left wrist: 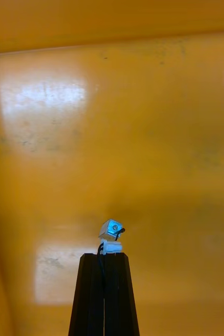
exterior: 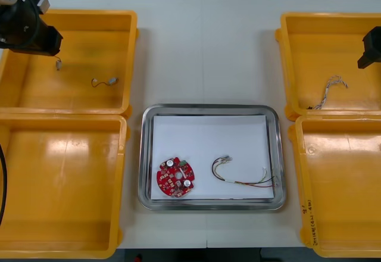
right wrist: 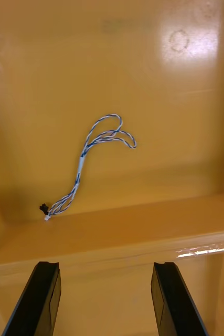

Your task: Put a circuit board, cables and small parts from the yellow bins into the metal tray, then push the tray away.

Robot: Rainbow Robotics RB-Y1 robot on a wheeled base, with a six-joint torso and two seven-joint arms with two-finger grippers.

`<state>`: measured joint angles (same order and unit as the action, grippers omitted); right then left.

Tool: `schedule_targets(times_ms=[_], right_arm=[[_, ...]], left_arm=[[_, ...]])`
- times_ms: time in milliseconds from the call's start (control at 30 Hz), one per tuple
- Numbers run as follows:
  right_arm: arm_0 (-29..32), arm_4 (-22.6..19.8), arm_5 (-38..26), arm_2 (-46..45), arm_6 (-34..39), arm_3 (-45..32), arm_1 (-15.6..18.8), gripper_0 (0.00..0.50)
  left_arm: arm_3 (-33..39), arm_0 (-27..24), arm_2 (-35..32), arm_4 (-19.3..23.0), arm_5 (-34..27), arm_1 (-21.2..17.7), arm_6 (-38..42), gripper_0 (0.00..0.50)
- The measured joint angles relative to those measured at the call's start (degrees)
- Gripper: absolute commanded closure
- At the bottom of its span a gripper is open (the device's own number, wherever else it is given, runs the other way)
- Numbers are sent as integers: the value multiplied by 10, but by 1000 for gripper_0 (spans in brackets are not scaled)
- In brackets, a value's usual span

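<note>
Presently my left end effector (left wrist: 104, 256) clamps a small silvery metal part (left wrist: 110, 229) left of the shiny metal tray (exterior: 278, 155). My right end effector (right wrist: 105, 299) gapes.

End effector (left wrist: 104, 256) pinching small metal part (left wrist: 110, 229), over yellow bin (left wrist: 143, 131)

Light table (exterior: 202, 53), seam down its middle
</note>
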<state>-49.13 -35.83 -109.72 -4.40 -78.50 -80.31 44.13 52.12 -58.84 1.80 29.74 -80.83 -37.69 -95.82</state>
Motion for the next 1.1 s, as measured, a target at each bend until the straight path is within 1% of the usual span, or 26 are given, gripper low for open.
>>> schedule_targets(times_ms=[100,233,500,567,667,733,767,800,833,867,933,967,1100], right_arm=[[-12,15,3,0,11,23,-4,0],[-18,29,20,0,36,33,-11,0],[-21,52,63,-1,39,60,-32,0],[-22,56,72,-3,59,70,-38,0],[-25,61,78,-4,115,82,-48,0],[-28,69,79,-4,135,85,-55,0],[-28,72,79,-4,138,86,-59,0],[-29,75,79,-4,139,87,-62,0],[-29,77,80,-4,140,88,-65,0],[-30,80,80,-4,143,89,-69,0],[-30,87,84,-4,152,95,-76,0],[-30,90,87,-4,160,99,-79,0],[-31,97,95,-4,166,115,-90,0]], left_arm=[[0,0,0,0,5,8,0,500],[0,2,0,0,29,16,0,500],[0,5,0,0,39,20,0,500],[0,5,0,0,39,20,0,500],[0,9,0,0,42,20,0,500],[0,12,0,0,42,20,0,498],[0,13,0,0,42,20,0,465],[0,14,0,0,42,20,0,346],[0,15,0,0,42,20,0,237],[0,15,0,0,42,20,0,160],[0,15,0,0,42,20,0,29],[0,15,0,0,42,20,0,0],[0,15,0,0,42,20,0,0]])
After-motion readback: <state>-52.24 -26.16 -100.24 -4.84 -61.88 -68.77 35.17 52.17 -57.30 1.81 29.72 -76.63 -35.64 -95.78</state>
